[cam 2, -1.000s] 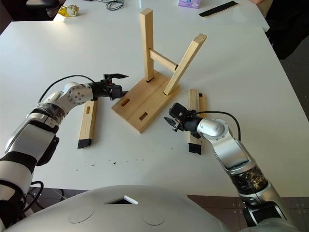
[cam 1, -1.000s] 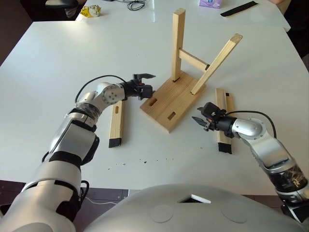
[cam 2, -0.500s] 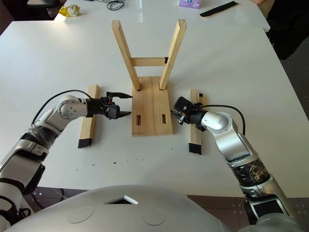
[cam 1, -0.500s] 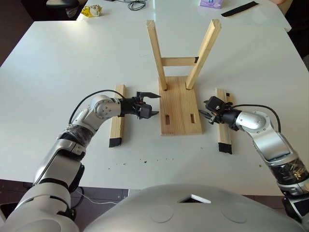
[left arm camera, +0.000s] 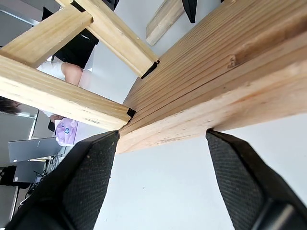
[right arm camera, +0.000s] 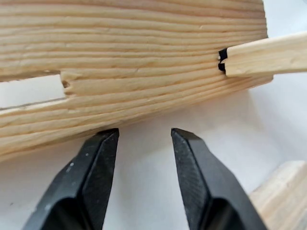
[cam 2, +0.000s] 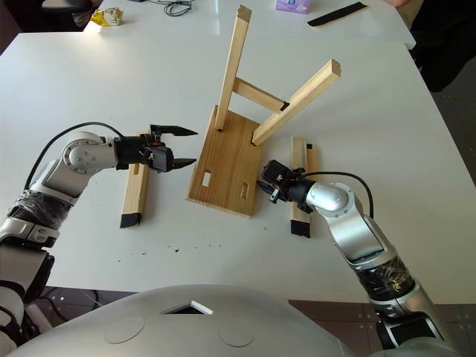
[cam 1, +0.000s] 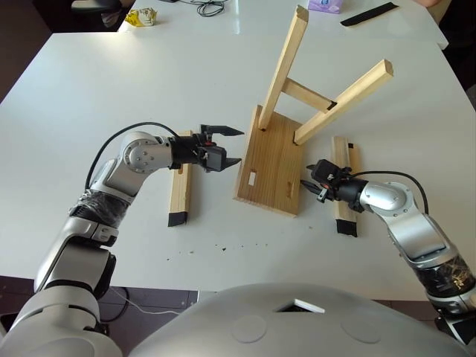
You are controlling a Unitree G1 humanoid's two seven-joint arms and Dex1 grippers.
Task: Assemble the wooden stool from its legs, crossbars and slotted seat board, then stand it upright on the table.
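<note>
The slotted seat board [cam 1: 269, 165] lies mid-table at an angle, with two legs [cam 1: 281, 71] [cam 1: 348, 97] plugged into its far end and a crossbar [cam 1: 307, 95] joining them. My left gripper [cam 1: 229, 146] is open at the board's left edge, with nothing between its fingers [left arm camera: 88, 187]. At the board's right edge my right gripper [cam 1: 306, 186] is open, fingertips [right arm camera: 103, 153] just short of the wood. One loose leg [cam 1: 181, 184] lies under my left forearm. Another loose leg [cam 1: 343, 190] lies under the right one.
A yellow crumpled wrapper [cam 1: 140, 16], a cable [cam 1: 208, 6], a purple box [cam 1: 325, 5] and a black strip [cam 1: 368, 13] sit along the table's far side. The white table [cam 1: 89, 89] is bare to the left and right of the parts.
The board with its two legs has swung round on the table; the legs now lean right. My left gripper has shifted further away, my right one has not moved, both staying open at the board's sides.
</note>
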